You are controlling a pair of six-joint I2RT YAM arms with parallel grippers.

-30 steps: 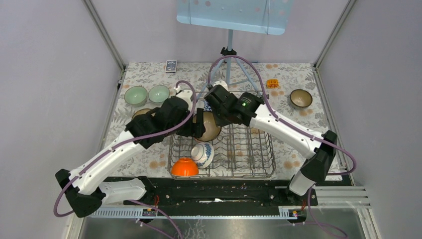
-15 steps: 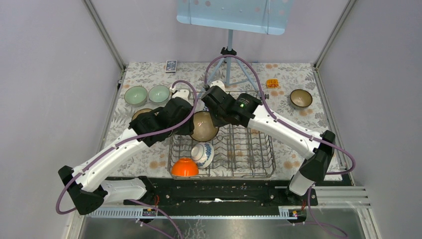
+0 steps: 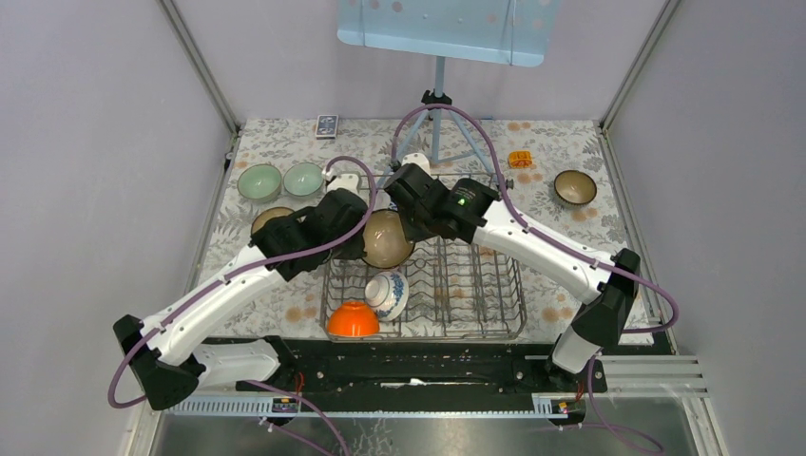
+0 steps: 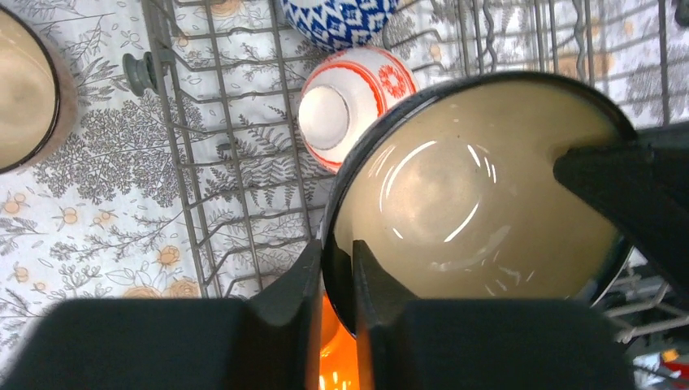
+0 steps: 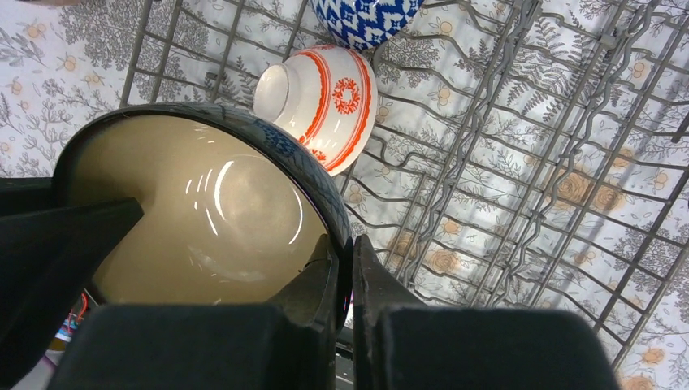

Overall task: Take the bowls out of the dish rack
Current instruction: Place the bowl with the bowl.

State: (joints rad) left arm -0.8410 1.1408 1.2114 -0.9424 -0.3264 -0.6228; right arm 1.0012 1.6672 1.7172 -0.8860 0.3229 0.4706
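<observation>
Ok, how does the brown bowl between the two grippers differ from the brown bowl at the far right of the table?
The held brown bowl is over the dish rack; the far-right brown bowl sits on the tablecloth, outside it. The held one's rim is pinched by the left gripper and right gripper; the far-right one is untouched. Both are dark outside and tan inside.
</observation>
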